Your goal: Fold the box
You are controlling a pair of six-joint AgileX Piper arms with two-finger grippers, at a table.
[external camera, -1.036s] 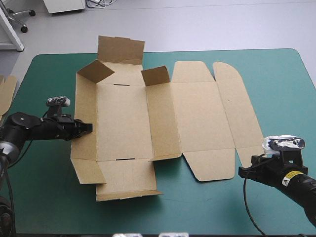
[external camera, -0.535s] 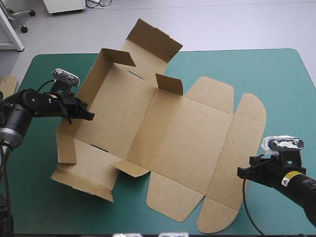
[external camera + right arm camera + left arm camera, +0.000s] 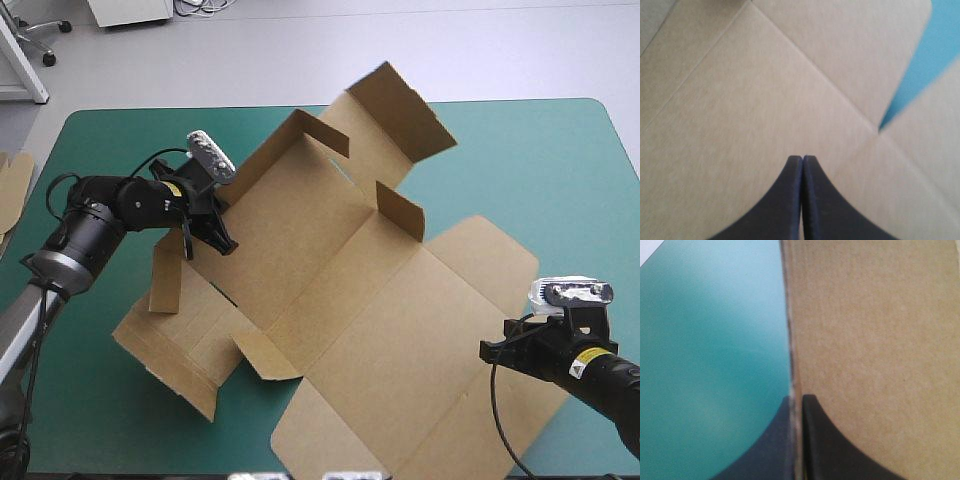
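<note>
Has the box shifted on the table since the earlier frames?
Yes. The box, gripped at its wall by the left gripper, has swung clockwise against the table's far edge, its lid end now toward the near edge.

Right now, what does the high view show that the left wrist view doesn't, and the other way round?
Only the high view: the whole box, lying askew with several flaps raised, and the right tool at its near right panel. Only the left wrist view: the board's edge pinched in the left tool, one finger on each side. Both: brown board, the teal-green cover, and the left tool gripping the box.
</note>
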